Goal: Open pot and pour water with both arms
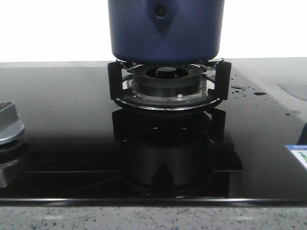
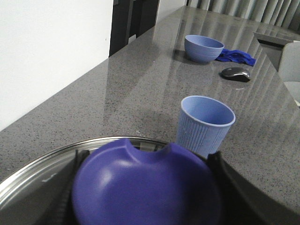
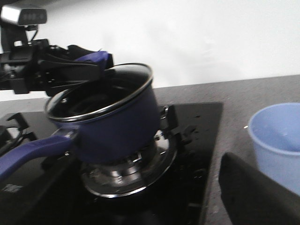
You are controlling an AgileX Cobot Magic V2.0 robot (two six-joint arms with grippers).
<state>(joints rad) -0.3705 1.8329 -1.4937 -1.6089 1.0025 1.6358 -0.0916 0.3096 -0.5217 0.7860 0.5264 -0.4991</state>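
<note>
The navy-blue pot (image 1: 165,33) stands on the black burner supports (image 1: 115,79). It also shows in the right wrist view (image 3: 117,126), its long blue handle (image 3: 28,152) running off the view's edge. My left gripper (image 2: 143,187) is shut on the purple-blue lid knob (image 2: 145,187), with the lid's steel rim (image 2: 42,164) under it. It also shows over the pot's top (image 3: 96,58). I cannot tell whether the lid rests on the pot. My right gripper (image 3: 140,197) is open and empty, beside the handle, apart from it. Both fingers show.
A light-blue ribbed cup (image 2: 205,124) stands on the grey counter beside the hob (image 3: 276,145). A blue bowl (image 2: 203,48), a blue cloth (image 2: 238,56) and a mouse (image 2: 236,73) lie farther along. A silver stove knob (image 1: 7,124) sits left; water drops (image 1: 237,87) lie right.
</note>
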